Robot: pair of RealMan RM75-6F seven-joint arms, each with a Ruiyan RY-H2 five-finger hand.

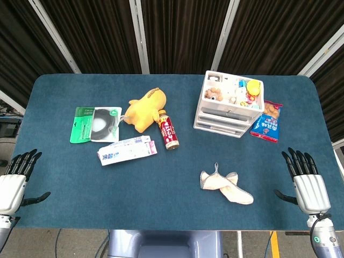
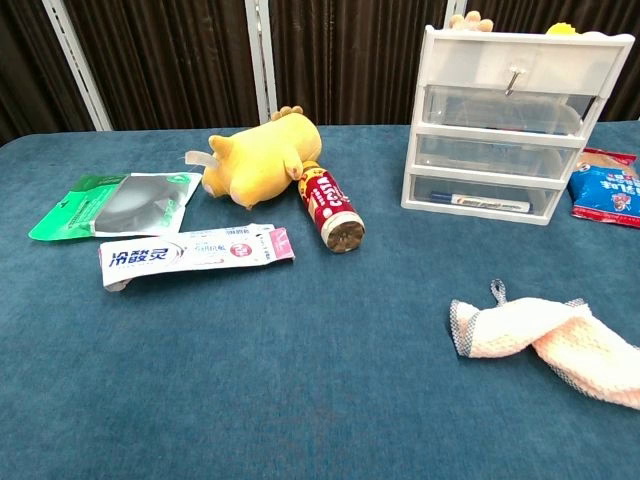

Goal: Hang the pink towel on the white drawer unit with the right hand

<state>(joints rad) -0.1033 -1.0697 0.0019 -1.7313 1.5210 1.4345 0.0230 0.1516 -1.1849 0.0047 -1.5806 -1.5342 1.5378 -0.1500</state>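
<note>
Crumpled at lower right of the chest view: pink towel (image 2: 545, 340), flat on the table (image 1: 177, 188), well in front of the white drawer unit (image 2: 500, 120). Soft, light, floppy by the look; best pinched at the small loop. Right hand (image 1: 307, 180) at lower right, fingers spread, empty. Left hand (image 1: 15, 180) likewise.

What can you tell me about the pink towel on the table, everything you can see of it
The pink towel is a small pale pink cloth with a knobbly, waffle-like weave, grey-blue edging and a small hanging loop at one corner. It lies crumpled and loosely folded on the blue table, near the front edge, in front of the white drawer unit and apart from it. Only the table touches it. The right hand rests further right, fingers spread, not touching it.
</note>
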